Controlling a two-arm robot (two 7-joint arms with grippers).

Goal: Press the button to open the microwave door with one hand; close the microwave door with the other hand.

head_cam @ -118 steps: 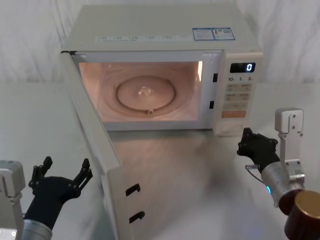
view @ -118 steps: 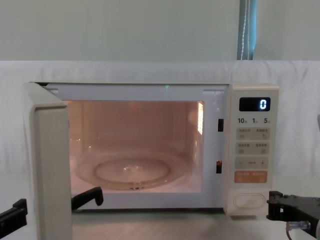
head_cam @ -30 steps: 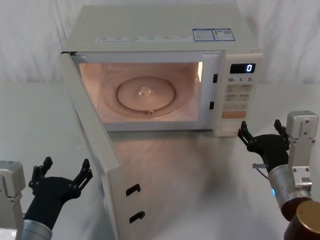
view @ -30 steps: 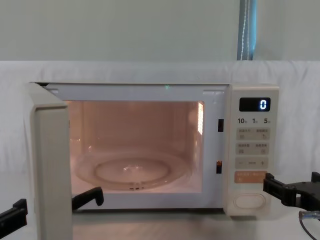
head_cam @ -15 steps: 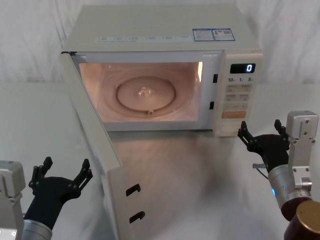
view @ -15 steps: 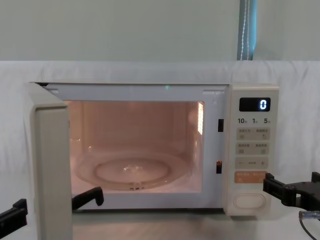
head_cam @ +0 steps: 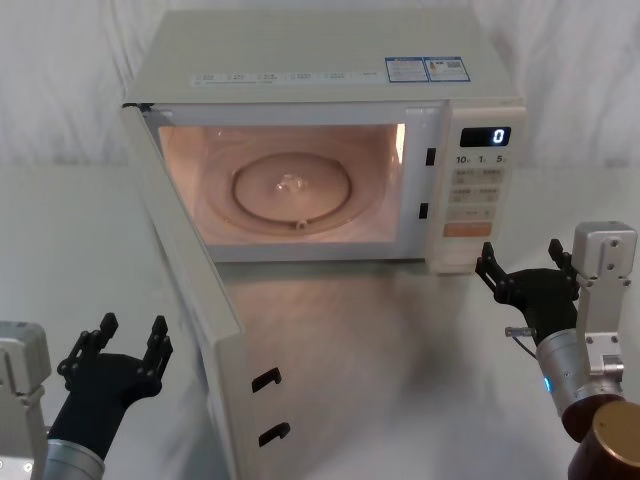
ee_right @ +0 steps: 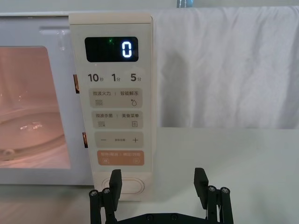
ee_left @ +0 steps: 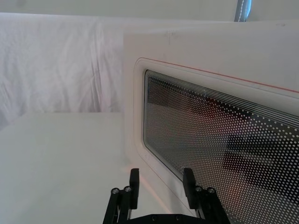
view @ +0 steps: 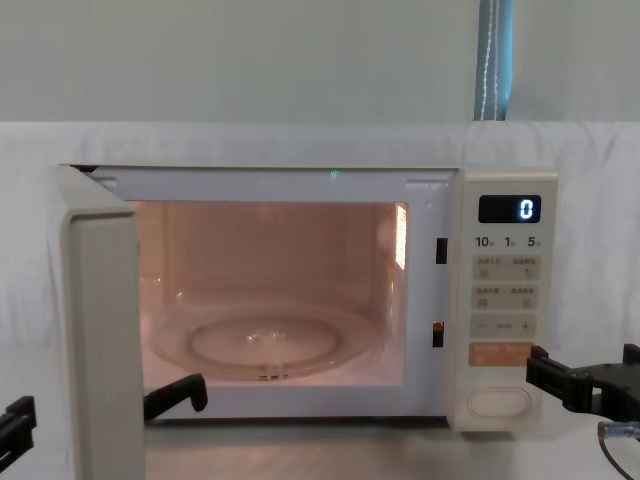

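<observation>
The microwave door [head_cam: 185,300] stood swung wide on its left hinge, its free edge pointing out toward the robot, and the lit cavity with its glass turntable [head_cam: 290,190] lay open to view, so the first half of the job, pressing to release the door, looked done, while the closing was yet to be made. The button [ee_right: 125,185], the large cream pill at the foot of the control panel [ee_right: 114,93], sat below the orange key, and the display [view: 509,209] above read zero. Just in front of that panel, near the button but not touching it, hung the right claw [head_cam: 527,277], its fingers spread apart and empty; in the right wrist view its left fingertip overlapped the button from a little way back. The left claw [head_cam: 115,352] was low over the worktop [head_cam: 380,340] on the outer side of the door, fingers apart and holding nothing. The left wrist view looked onto the door's dotted window [ee_left: 219,154], with a fingertip [ee_left: 134,176] near its frame and no contact to be seen. By my reckoning that claw was placed to push the door shut, which was all that remained.
</observation>
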